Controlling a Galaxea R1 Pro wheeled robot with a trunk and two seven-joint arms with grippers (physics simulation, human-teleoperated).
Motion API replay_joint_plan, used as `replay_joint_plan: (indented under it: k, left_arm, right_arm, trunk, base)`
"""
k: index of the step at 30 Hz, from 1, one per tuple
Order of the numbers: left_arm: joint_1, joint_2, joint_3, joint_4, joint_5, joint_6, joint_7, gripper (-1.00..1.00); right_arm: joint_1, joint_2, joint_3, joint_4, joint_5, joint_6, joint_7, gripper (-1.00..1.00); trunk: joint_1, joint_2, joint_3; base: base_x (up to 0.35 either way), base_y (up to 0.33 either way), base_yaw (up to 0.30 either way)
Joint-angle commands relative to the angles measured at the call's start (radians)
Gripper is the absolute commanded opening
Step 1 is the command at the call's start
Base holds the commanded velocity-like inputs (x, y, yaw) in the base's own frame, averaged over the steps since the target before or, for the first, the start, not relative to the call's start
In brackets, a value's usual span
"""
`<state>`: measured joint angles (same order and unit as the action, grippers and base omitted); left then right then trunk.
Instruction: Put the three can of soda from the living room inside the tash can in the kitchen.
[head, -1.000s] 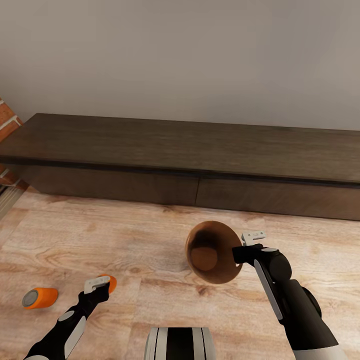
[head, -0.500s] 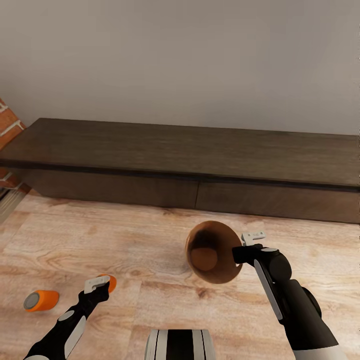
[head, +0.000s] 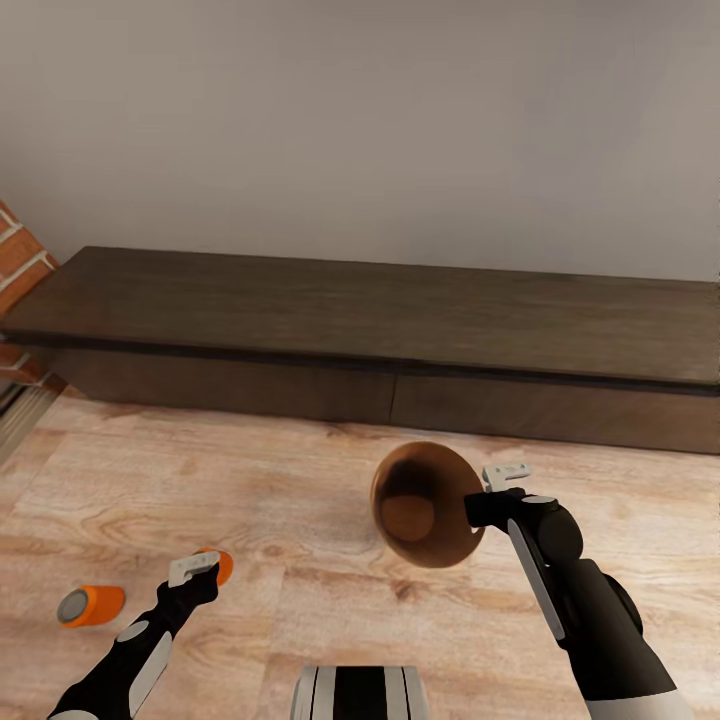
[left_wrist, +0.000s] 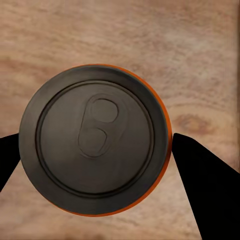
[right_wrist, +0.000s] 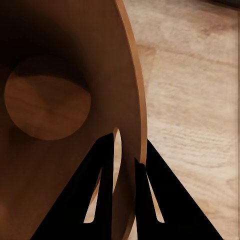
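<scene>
My left gripper (head: 203, 570) is shut on an orange can of soda (head: 223, 566), low over the wood floor. In the left wrist view that can of soda (left_wrist: 95, 145) shows its grey round top between the two dark fingers (left_wrist: 200, 180). A second orange can of soda (head: 91, 605) stands upright on the floor to the left. The brown trash can (head: 425, 505) hangs tilted, dark mouth toward me, with my right gripper (head: 492, 492) shut on its rim. In the right wrist view the fingers (right_wrist: 102, 195) pinch the wall of the trash can (right_wrist: 50, 100).
A long dark low cabinet (head: 380, 330) runs along the grey wall ahead. Red brick (head: 18, 265) shows at the left edge. Light wood plank floor (head: 250, 480) stretches between me and the cabinet.
The whole view has shifted: the cabinet and brick sit lower in the picture and the floor can a bit further right. Both arms and what they hold keep their places.
</scene>
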<state>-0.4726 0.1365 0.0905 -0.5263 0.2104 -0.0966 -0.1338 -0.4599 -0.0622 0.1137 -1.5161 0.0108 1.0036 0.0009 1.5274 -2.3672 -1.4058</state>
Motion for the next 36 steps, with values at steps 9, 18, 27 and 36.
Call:
replay_joint_plan:
  k: [9,18,27,36]
  left_arm:
    - [0.000,0.000,0.000,0.000,0.000,0.000,0.000,-1.00]
    - [0.000,0.000,0.000,-0.001,0.000,0.000,0.000,-1.00]
    - [0.000,0.000,0.000,-0.003,0.000,0.000,0.000,-1.00]
    - [0.000,0.000,0.000,-0.003,0.000,0.000,0.000,-1.00]
  right_arm:
    - [0.000,0.001,0.000,0.000,-0.015,0.000,0.011,-1.00]
    - [0.000,0.001,0.000,0.000,-0.015,0.000,0.011,-1.00]
    - [0.000,0.001,0.000,0.001,-0.015,0.000,0.011,-1.00]
    - [0.000,0.001,0.000,0.001,-0.015,0.000,0.011,-1.00]
  trunk:
    - [-0.035,0.063,0.028]
    - [-0.035,0.063,0.028]
    - [-0.035,0.063,0.028]
    - [-0.035,0.063,0.028]
  base:
    - [0.000,0.000,0.000]
    - [-0.017,0.000,0.000]
    - [-0.075,0.000,0.000]
    - [-0.001,0.000,0.000]
